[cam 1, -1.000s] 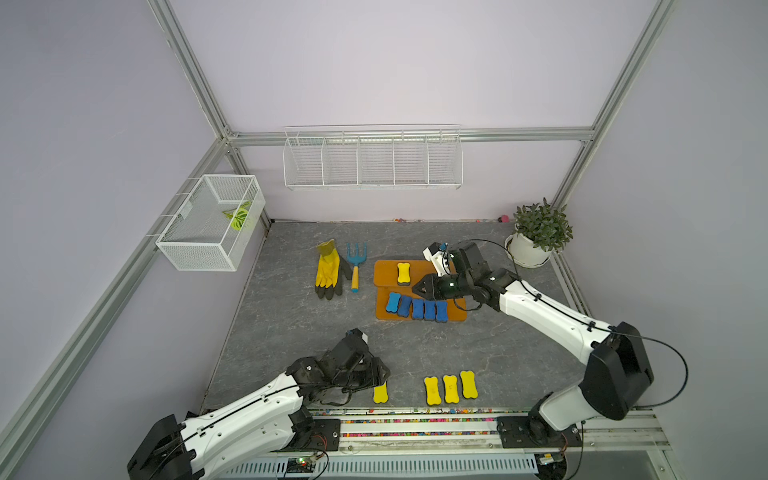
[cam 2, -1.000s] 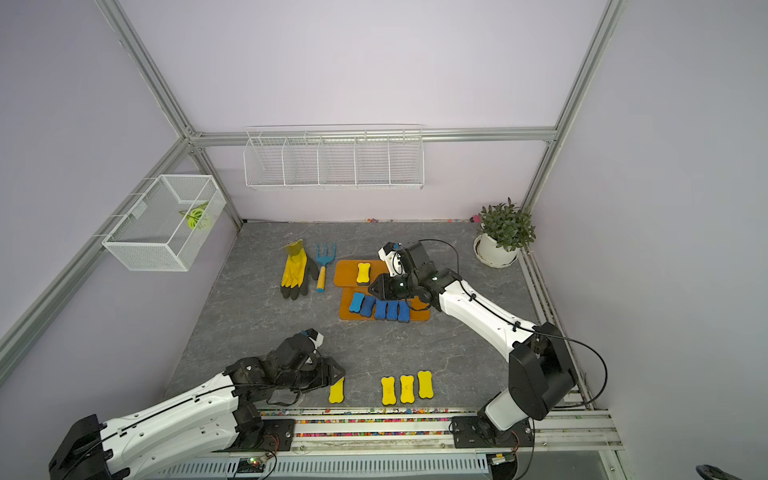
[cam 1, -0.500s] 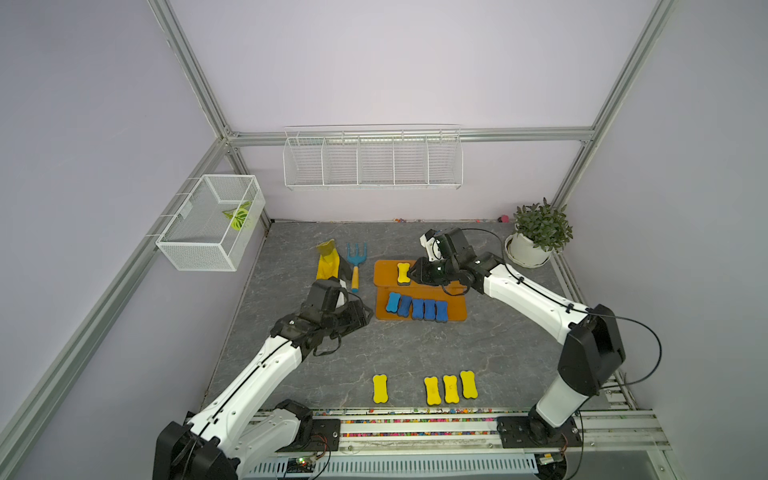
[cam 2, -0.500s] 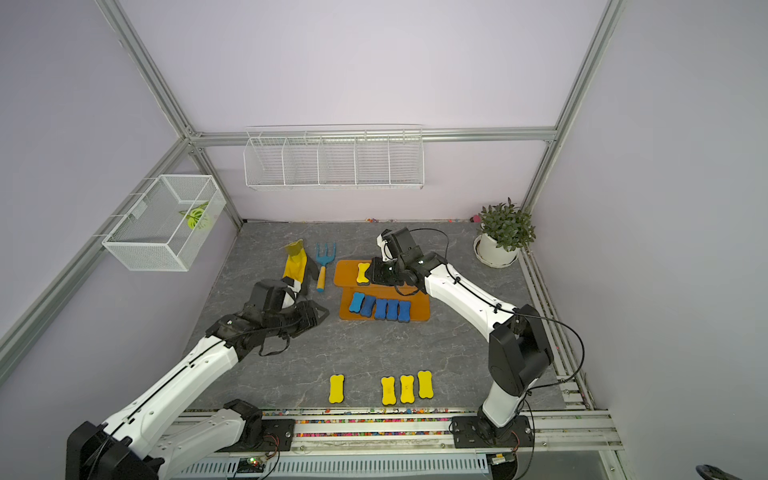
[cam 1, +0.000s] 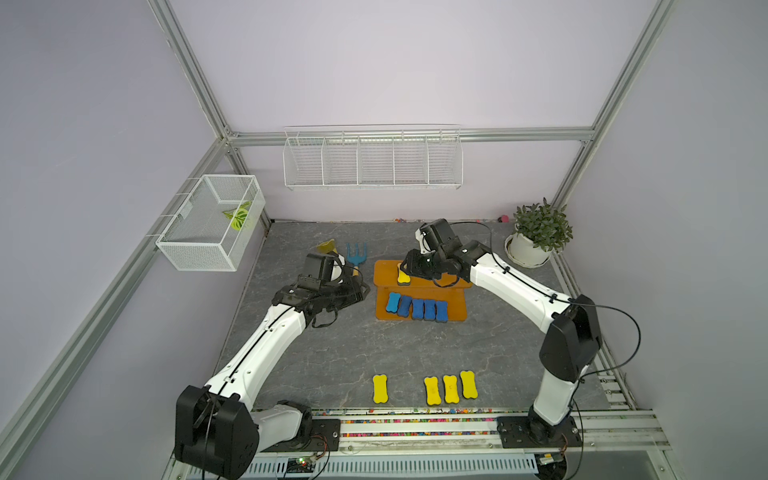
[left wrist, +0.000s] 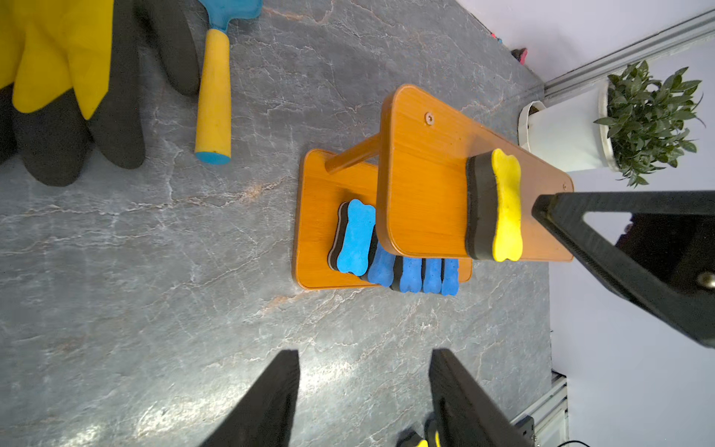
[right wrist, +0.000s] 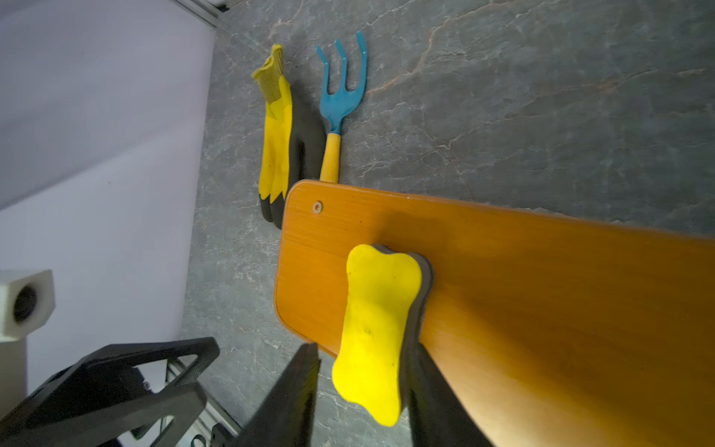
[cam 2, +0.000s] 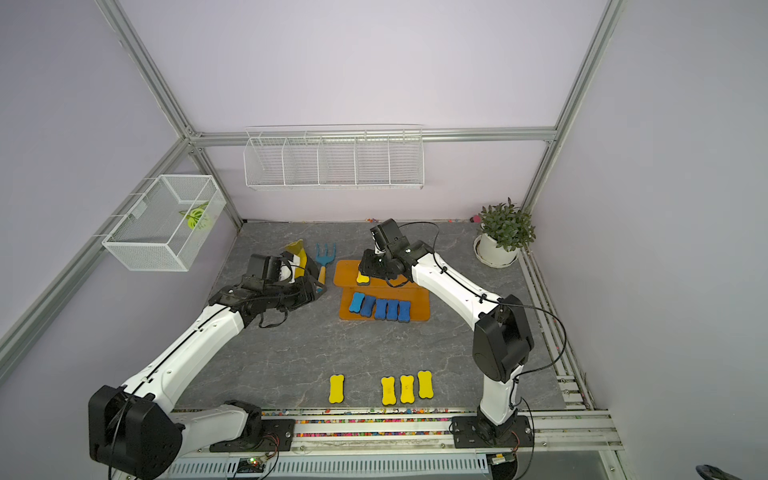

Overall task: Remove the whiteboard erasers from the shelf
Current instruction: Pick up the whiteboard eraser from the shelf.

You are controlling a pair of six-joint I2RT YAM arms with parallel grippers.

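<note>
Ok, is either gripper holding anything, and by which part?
Nothing held. The right gripper straddles one end of the yellow eraser on the shelf, top tier, jaws open, gap showing. The left gripper is open and empty.

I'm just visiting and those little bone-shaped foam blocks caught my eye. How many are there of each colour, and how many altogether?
Yellow erasers: 5 (4 on the table, 1 on the top tier of the shelf)
Blue erasers: 5 (all on the shelf's lower tier)
Total: 10
</note>
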